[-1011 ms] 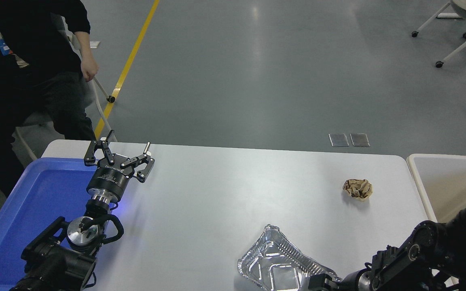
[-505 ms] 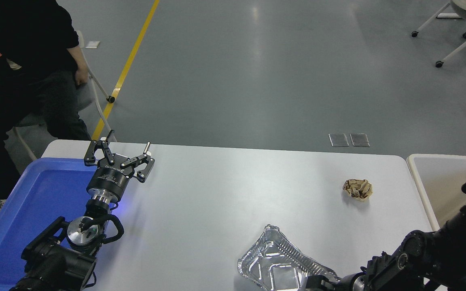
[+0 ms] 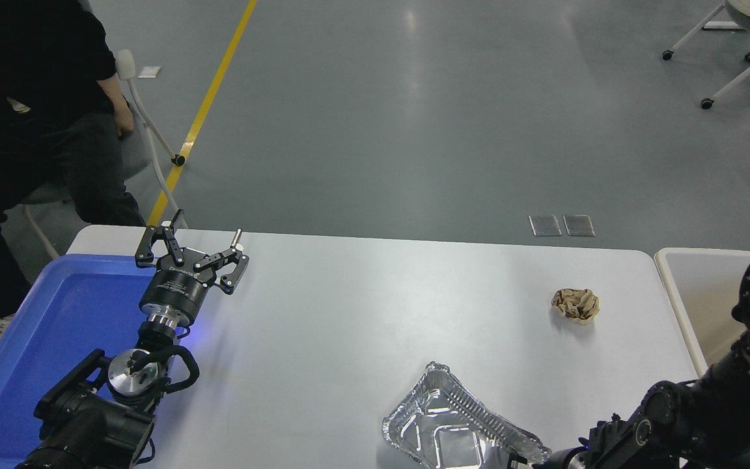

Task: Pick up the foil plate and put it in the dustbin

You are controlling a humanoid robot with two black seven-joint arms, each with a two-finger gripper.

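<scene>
1. Down near the table's (image 3: pixel 362 312) front edge, right of centre: foil plate (image 3: pixel 453 426), shiny and dented, lying open side up with ribbed walls and embossed base showing, one corner pointing toward the far side
2. Just at the plate's near right corner, at the bottom border: right gripper (image 3: pixel 531 461), mostly cut off by the frame; cannot tell whether open or closed, nor whether touching the rim
3. Behind it, filling the lower right corner: right arm (image 3: pixel 707 410), black, jointed, crossing in front of the dustbin
4. Off the table's right end: dustbin (image 3: pixel 668 286), pale rounded rim and tan interior, only its left part in view, well apart from the plate
5. Farther back on the right half of the table: crumpled brown paper ball (image 3: pixel 575 304), alone, between plate and bin, touching neither
6. Over at the left: left gripper (image 3: pixel 193 251), jaws spread wide, holding nothing, poised by the far left corner of the table, arm rising from the lower left
7. Beneath that arm, at the table's left end: blue plastic tray (image 3: pixel 56 326)
8. Beyond the far left corner: person (image 3: pixel 30 98) in dark clothes, seated on a white-framed chair (image 3: pixel 147 130) beside a yellow floor line (image 3: pixel 209 104)
</scene>
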